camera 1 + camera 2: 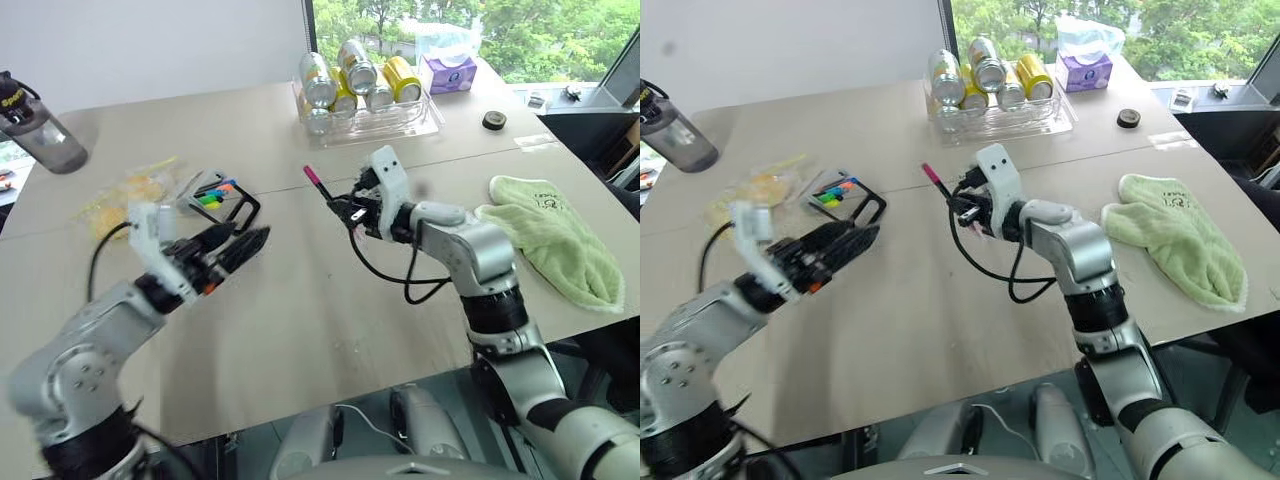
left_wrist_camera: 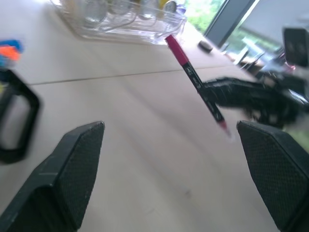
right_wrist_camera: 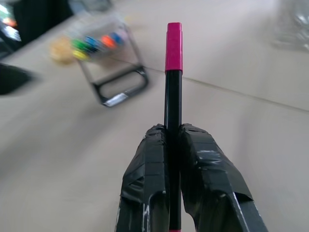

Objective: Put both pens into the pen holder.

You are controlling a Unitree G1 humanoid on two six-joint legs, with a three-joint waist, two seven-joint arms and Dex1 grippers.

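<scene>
Between the pen holder (image 1: pixel 222 201) and the right gripper (image 1: pixel 343 206) with its magenta pen (image 1: pixel 322 188) lies a bare stretch of worktop (image 1: pixel 300 300) open to passage. The left gripper (image 1: pixel 240 247), fingers apart, sits just in front of the holder and blocks that near side. Behind, the tray of cans (image 1: pixel 365 105) stands well apart, and a green cloth (image 1: pixel 555 235) covers the right side.

Premises consistent with an office or meeting room. Evidence: wide beige counter (image 1: pixel 300 300) of joined sections, plain white wall (image 1: pixel 150 40), and large window (image 1: pixel 480 30) overlooking trees. A marker holder (image 1: pixel 222 200), tissue box (image 1: pixel 447 72) and tray of drink cans (image 1: pixel 365 115) sit on it.
</scene>
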